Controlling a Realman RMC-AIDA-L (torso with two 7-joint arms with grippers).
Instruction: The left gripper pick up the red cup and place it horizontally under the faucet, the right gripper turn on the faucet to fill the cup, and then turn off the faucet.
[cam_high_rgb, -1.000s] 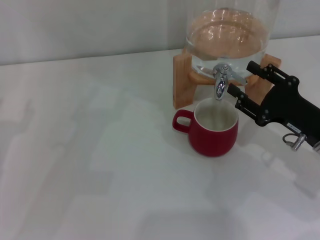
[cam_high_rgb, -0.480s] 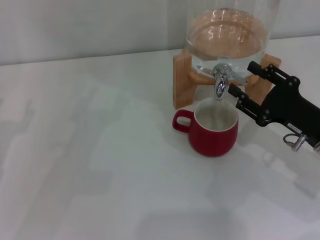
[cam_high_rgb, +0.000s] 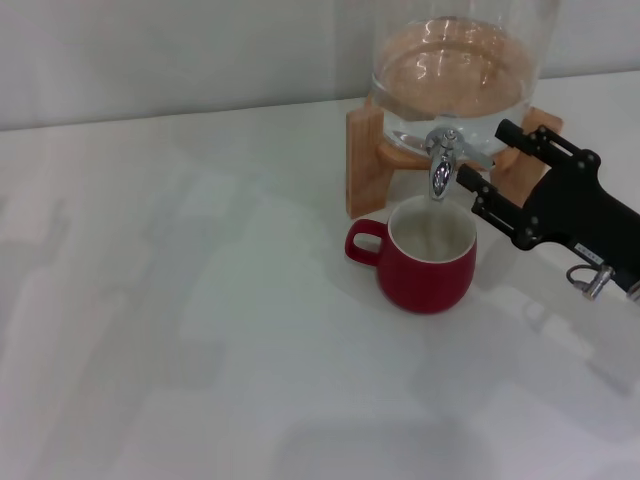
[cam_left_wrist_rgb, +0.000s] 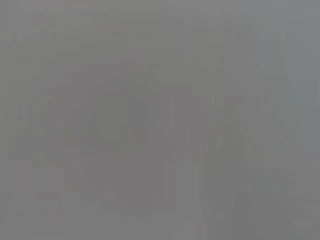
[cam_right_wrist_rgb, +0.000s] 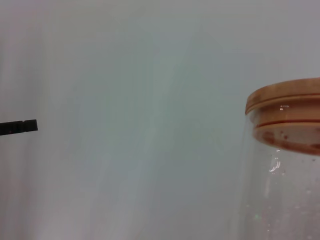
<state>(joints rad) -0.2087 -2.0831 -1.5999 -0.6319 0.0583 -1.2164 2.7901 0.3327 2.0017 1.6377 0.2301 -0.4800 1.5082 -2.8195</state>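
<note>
**Cup under the spout, right claw spread beside the tap**

Nearest you in the head view, the white table (cam_high_rgb: 200, 330) runs bare across the front. Farther in, the red cup (cam_high_rgb: 427, 260) stands upright on it, its white inside facing up and its loop handle turned toward your left. The faucet (cam_high_rgb: 441, 165) sits directly above the cup's mouth, spout pointing down into it. On your right side, the right gripper (cam_high_rgb: 483, 158) reaches in with its two slim fingers spread apart, empty, the tips just beside the faucet; one fingertip (cam_high_rgb: 466, 180) lies close to the spout. You cannot tell whether it touches. Behind stands the glass dispenser (cam_high_rgb: 455, 70) on its wooden stand (cam_high_rgb: 362, 165). The right wrist view shows its wooden lid (cam_right_wrist_rgb: 285, 102). The left gripper appears nowhere.
</note>
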